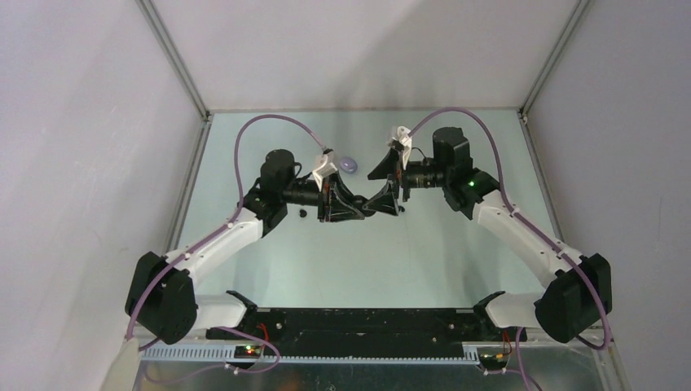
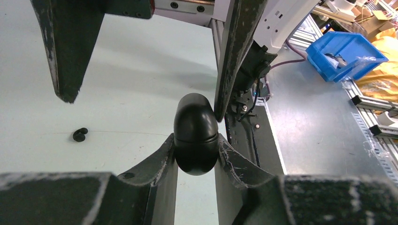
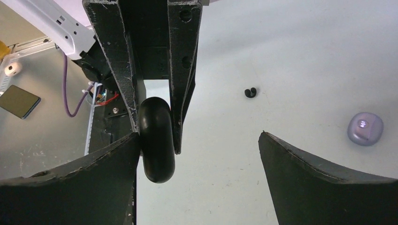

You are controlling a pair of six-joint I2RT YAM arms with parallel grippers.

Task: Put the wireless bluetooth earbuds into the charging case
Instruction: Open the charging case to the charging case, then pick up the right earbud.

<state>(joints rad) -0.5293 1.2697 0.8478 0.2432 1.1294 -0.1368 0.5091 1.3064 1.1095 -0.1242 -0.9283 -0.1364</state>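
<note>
A black oval charging case (image 2: 195, 136), its lid closed, hangs above the table with my left gripper (image 2: 195, 140) shut on its sides. My right gripper (image 3: 199, 136) stands open opposite it. In the right wrist view the case (image 3: 156, 140) lies against the right gripper's left finger (image 3: 94, 173), far from the other finger (image 3: 324, 178). Black earbuds (image 2: 80, 135) lie as two tiny dark shapes on the table (image 3: 251, 92), one left of the grippers (image 1: 303, 213), one by the right gripper. Both grippers meet mid-table, left gripper (image 1: 362, 213), right gripper (image 1: 390, 189). No lilac earbud shows.
A pale lilac oval case (image 1: 349, 164) sits shut on the table behind the grippers, also at the right of the right wrist view (image 3: 365, 128). White walls close in the table's back and sides. A blue bin (image 2: 345, 54) stands off the table.
</note>
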